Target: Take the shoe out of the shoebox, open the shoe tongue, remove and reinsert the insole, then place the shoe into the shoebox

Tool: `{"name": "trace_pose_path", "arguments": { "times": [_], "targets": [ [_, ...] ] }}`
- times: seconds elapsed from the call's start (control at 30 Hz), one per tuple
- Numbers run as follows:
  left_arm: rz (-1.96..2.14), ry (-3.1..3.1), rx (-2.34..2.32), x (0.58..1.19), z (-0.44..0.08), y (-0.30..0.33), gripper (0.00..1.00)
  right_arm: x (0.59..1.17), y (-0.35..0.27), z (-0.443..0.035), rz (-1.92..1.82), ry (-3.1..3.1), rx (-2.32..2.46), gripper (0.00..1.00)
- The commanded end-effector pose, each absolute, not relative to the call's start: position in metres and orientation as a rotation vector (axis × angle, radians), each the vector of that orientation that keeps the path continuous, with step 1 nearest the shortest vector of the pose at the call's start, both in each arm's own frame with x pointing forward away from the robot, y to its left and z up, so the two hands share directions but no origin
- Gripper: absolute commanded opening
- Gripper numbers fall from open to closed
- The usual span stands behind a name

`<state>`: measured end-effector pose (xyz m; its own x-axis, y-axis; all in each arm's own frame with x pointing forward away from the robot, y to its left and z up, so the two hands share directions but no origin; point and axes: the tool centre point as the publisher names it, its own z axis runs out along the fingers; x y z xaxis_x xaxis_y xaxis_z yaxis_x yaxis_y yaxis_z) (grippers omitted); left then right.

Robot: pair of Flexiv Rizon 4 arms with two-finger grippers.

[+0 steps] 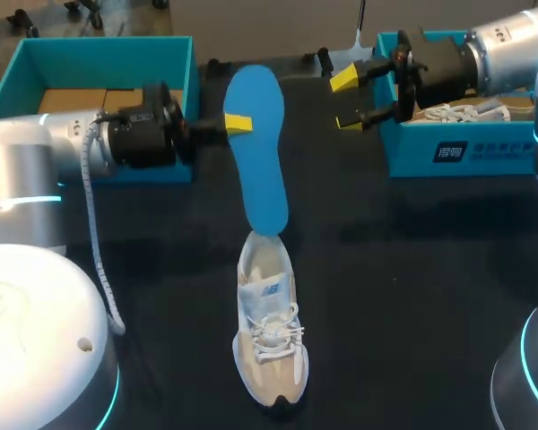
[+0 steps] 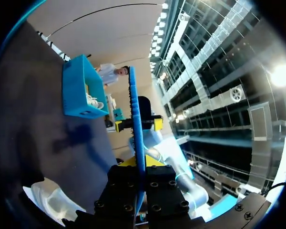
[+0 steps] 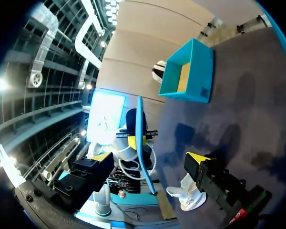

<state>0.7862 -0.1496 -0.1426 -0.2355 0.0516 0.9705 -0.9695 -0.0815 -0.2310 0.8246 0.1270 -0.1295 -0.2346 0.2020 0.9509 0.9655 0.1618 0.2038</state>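
Note:
A long blue insole (image 1: 258, 152) is held nearly flat over the table. My left gripper (image 1: 238, 124) is shut on its far part. The insole's near end is in the air above a white sneaker (image 1: 271, 336), which lies on the dark table with its toe toward the front. In the left wrist view the insole (image 2: 136, 129) shows edge-on between the fingers, with the sneaker (image 2: 52, 200) below. My right gripper (image 1: 354, 98) is open and empty, right of the insole and beside the right shoebox. From the right wrist, that gripper (image 3: 150, 157) faces the insole (image 3: 143, 138) and the sneaker (image 3: 188, 195).
A teal shoebox (image 1: 184, 85) stands at the back left behind my left arm. A second teal shoebox (image 1: 430, 152) at the back right holds another white shoe (image 1: 462, 113). The table around the sneaker is bare black cloth.

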Motion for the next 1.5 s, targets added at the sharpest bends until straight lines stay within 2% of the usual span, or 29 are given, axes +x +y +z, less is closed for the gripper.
{"name": "trace_pose_path", "arguments": {
  "times": [0.03,0.53,1.07,1.23,1.5],
  "targets": [
    [1.421,-1.262,1.137,0.788,-0.153,-0.153,0.0,0.824,0.127,-0.129,-1.148,-1.605,-1.153,1.0],
    [1.312,-1.153,1.263,0.796,-0.195,-0.164,0.0,0.824,0.127,-0.129,-1.148,-1.605,-1.153,1.0],
    [1.357,-1.135,1.26,0.813,-0.199,-0.179,0.0,0.811,0.134,-0.135,-1.033,-1.612,-1.277,1.0],
    [1.357,-1.135,1.26,0.813,-0.199,-0.179,0.0,0.803,0.136,-0.119,-0.935,-1.68,-1.396,1.0],
    [1.357,-1.135,1.26,0.813,-0.199,-0.179,0.0,0.809,0.15,-0.073,-0.583,-1.882,-1.682,1.0]
  ]
}}
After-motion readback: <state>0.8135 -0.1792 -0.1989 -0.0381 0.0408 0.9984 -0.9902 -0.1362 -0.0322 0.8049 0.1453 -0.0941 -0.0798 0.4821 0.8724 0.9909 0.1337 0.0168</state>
